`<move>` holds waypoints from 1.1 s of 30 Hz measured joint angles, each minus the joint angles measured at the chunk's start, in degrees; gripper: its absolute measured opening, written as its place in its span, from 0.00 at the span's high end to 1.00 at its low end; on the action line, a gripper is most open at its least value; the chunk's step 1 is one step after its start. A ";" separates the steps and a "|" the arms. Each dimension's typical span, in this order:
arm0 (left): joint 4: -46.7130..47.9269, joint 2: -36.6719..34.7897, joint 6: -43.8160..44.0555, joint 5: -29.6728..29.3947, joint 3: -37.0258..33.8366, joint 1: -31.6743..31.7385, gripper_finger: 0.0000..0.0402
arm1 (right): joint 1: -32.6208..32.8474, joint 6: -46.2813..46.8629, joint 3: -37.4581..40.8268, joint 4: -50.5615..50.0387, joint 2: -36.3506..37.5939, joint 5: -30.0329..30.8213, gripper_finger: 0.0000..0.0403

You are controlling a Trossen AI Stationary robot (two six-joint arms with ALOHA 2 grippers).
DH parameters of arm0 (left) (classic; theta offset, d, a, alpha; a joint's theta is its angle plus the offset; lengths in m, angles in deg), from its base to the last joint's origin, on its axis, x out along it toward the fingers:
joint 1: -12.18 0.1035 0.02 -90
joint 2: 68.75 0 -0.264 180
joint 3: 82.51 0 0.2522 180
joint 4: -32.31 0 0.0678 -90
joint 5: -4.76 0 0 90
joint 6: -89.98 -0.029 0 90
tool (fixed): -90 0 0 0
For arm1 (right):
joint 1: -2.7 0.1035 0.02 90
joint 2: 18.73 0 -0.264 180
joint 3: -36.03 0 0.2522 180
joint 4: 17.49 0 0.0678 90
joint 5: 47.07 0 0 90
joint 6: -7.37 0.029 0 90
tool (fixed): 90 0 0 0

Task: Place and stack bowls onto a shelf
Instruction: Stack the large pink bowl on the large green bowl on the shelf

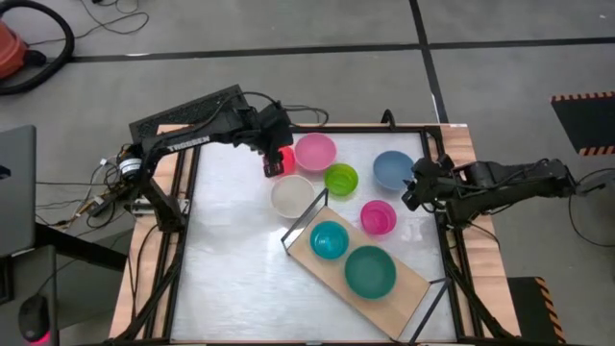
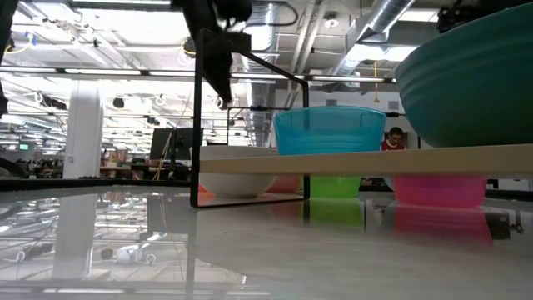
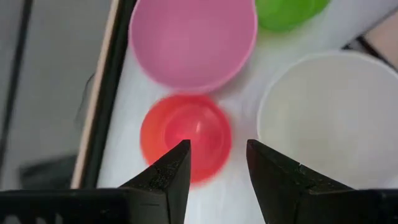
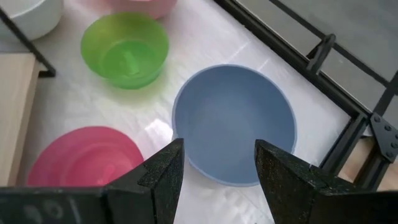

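Shelf [image 1: 408,284] lies at an angle on the white table [image 1: 231,279]. Two of eight bowls sit on it: cyan bowl [image 1: 329,239] at the end nearest the white bowl, dark green bowl [image 1: 370,270] just beside it toward the other end. No stacking visible yet.

Six bowls remain on the table, all on the far side of the shelf: white bowl [image 1: 291,194] near the shelf's corner, red bowl [image 3: 185,138], pink bowl [image 1: 314,151], lime bowl [image 1: 340,178], blue bowl [image 1: 391,169], and magenta bowl [image 1: 378,216] close beside the shelf's long edge. Judged roughly a quarter done.

Left gripper [image 3: 216,167] hangs over the red bowl, well away from the shelf; fingers spread, nothing between them. Right gripper [image 4: 217,167] hangs over the blue bowl's near rim, fingers parted wide, empty.

Hard to make out: in the high view the red bowl is mostly covered by the left gripper. In the low view the shelf board cuts across the bowls behind it, and the dark green bowl is cropped at the edge. Neither gripper touches its bowl.
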 joint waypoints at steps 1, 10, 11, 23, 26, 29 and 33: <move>-2.83 0.00 -2.58 3.18 -1.74 1.09 0.65 | -0.54 0.01 0.00 0.31 0.00 0.00 0.45; -14.74 3.11 -33.05 8.46 -9.70 3.89 0.65 | -5.76 0.09 0.00 2.84 0.00 0.00 0.45; -14.30 4.09 -35.43 8.31 -9.89 4.04 0.65 | -6.23 0.11 0.00 3.02 0.00 0.00 0.45; -22.00 11.39 -45.11 6.54 -9.55 4.16 0.65 | -10.40 1.07 -0.02 3.19 -0.13 -0.07 0.45; -23.37 11.80 -47.84 6.58 -9.49 4.16 0.65 | -10.84 1.07 -0.01 3.19 -0.17 -0.07 0.45; -22.17 12.83 -50.51 6.50 -9.50 4.31 0.65 | -11.16 1.07 -0.02 3.19 -0.16 -0.03 0.45; -20.61 14.96 -54.07 5.64 -9.46 4.25 0.68 | -11.50 1.14 -0.02 3.17 -0.15 -0.04 0.45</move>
